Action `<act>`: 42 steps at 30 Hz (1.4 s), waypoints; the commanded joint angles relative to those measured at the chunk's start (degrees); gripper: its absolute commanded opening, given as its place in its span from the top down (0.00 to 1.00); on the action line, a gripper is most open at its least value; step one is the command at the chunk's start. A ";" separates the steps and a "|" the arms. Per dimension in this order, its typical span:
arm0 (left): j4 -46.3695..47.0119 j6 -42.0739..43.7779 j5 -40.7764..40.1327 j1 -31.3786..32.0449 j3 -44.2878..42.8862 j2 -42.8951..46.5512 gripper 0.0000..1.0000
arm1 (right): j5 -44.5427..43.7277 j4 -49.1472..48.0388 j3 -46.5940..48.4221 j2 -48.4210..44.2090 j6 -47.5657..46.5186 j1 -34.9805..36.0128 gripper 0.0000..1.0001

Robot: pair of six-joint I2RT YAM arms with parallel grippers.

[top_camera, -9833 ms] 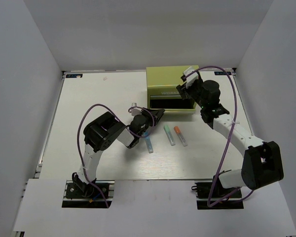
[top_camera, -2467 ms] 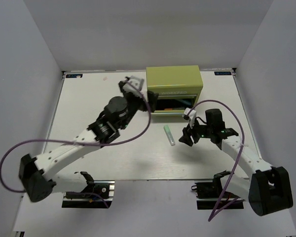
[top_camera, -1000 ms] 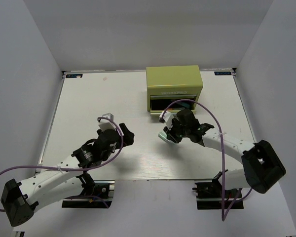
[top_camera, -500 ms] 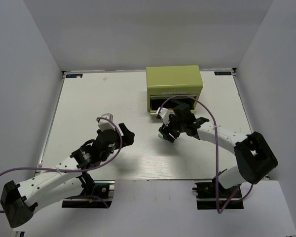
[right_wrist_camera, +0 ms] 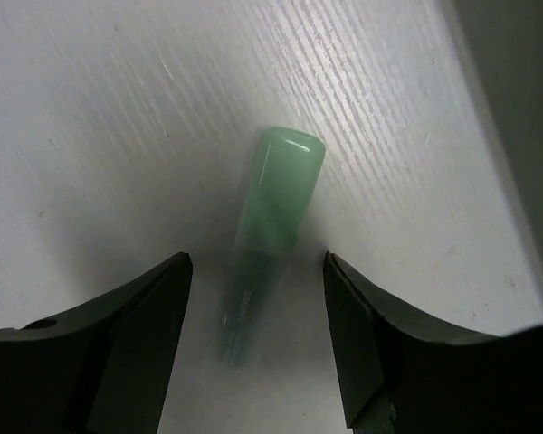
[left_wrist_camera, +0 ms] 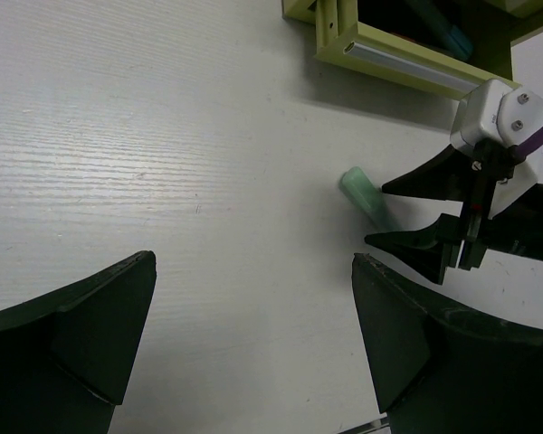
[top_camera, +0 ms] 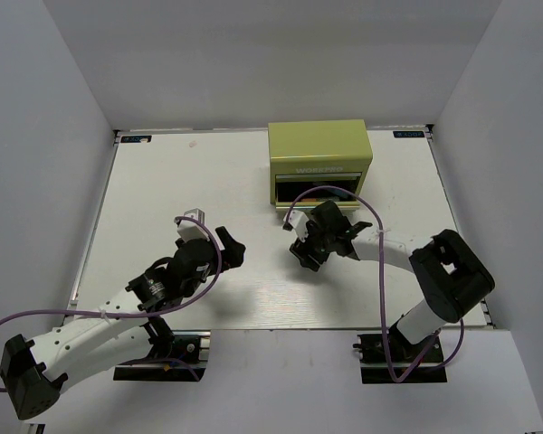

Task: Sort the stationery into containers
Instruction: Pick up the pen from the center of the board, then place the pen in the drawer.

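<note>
A green-capped clear marker lies flat on the white table between the fingers of my right gripper, which is open and straddles it without touching. In the left wrist view the same marker shows with the right gripper over its far end. The olive-green tool chest stands at the back, one drawer pulled out. A blue-capped marker lies inside that drawer. My left gripper hangs wide open over bare table, left of the marker, holding nothing.
White walls close in the table at the back and on both sides. Purple cables loop off both arms. The right arm's base sits at the near right.
My right gripper's jaws have closed slightly and its wrist has swung round away from the chest, tips now pointing down-left over the green marker. The left arm has moved a long way.
</note>
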State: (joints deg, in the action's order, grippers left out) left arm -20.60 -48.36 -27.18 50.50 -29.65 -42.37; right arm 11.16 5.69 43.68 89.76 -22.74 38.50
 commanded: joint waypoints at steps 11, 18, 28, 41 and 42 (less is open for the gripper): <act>-0.49 -0.33 -0.77 0.04 0.29 -0.35 0.01 | -0.80 3.44 0.61 0.69 -3.44 1.23 0.87; -0.49 -0.33 -0.77 0.04 0.29 -0.35 0.01 | 0.09 5.82 6.75 -7.66 -9.67 0.61 0.95; -0.49 -0.86 -0.24 0.04 1.34 0.80 0.01 | -4.03 -0.58 16.26 -8.11 -24.87 -3.52 1.00; -1.02 -0.86 -0.24 0.04 1.35 1.85 0.01 | -6.24 -11.24 20.47 3.84 -37.99 -8.88 0.87; -1.02 -0.86 -0.24 0.04 1.35 1.85 0.01 | -6.32 -10.97 20.91 5.15 -37.64 -9.14 0.77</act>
State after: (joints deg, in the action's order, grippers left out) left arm -21.04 -48.99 -27.20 50.50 -28.47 -41.30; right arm 5.32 -1.48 60.64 93.82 -57.30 30.00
